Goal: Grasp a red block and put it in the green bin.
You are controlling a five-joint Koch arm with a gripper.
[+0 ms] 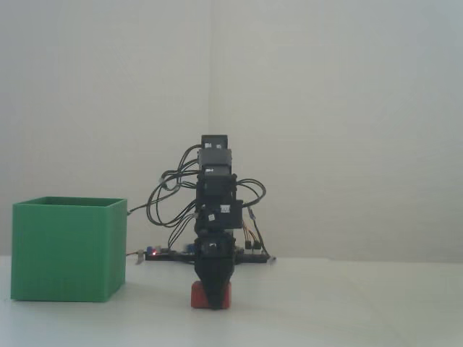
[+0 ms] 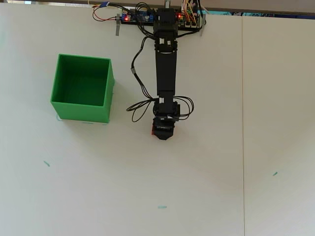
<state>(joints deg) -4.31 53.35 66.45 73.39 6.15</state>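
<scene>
The red block (image 1: pixel 197 295) lies on the white table, mostly covered by my gripper (image 1: pixel 213 295). In the fixed view red shows on both sides of the black gripper tip. In the overhead view only a red sliver (image 2: pixel 153 130) shows at the left of the gripper (image 2: pixel 163 134). The gripper is down at the block, at table level. How its jaws stand is hidden by its own body. The green bin (image 1: pixel 69 253) stands to the left, apart from the block. From above the bin (image 2: pixel 81 111) is open-topped and looks empty.
The arm's base with circuit boards and wires (image 2: pixel 157 18) sits at the table's far edge. A seam in the table top (image 2: pixel 242 123) runs front to back at the right. Small teal marks (image 2: pixel 47 163) dot the near side.
</scene>
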